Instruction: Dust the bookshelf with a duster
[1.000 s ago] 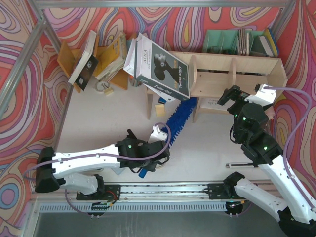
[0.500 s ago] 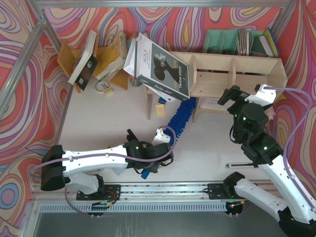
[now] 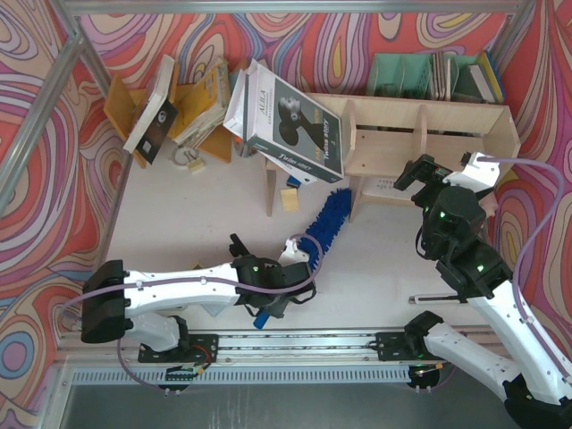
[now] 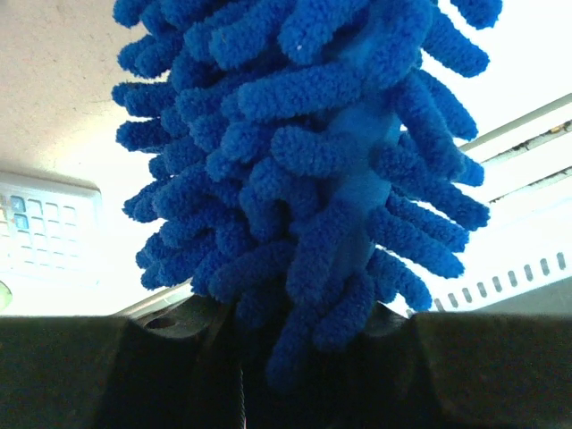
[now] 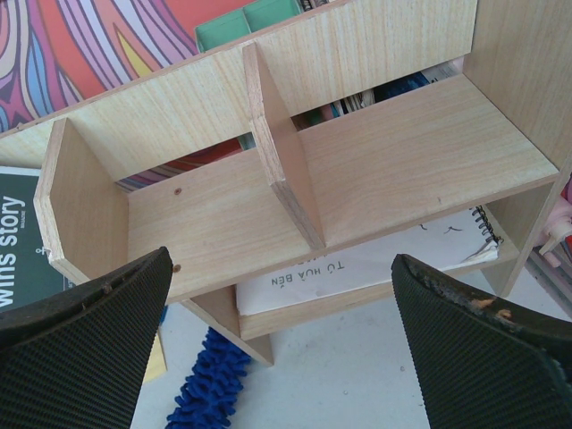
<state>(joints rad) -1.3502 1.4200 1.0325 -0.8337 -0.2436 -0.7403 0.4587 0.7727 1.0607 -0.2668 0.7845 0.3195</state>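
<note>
Bright-blue fluffy microfibre duster (image 3: 323,223), pinched at its handle by the left hand (image 3: 281,275), slants tip-first toward the pale plywood bookshelf (image 3: 429,134); the right hand (image 3: 413,172) hovers spread.

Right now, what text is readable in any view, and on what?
"wins story": dark green book, cut off at the frame edge.
"TU HOA BEN", roughly: white spiral pad on the lower shelf of the bookshelf.
"ALEA", roughly: that book's white face, top view.
Other print: too small to read.

Bright-blue duster (image 3: 323,225), pale plywood bookshelf (image 3: 456,118), swirly multicoloured walls (image 3: 45,206).
</note>
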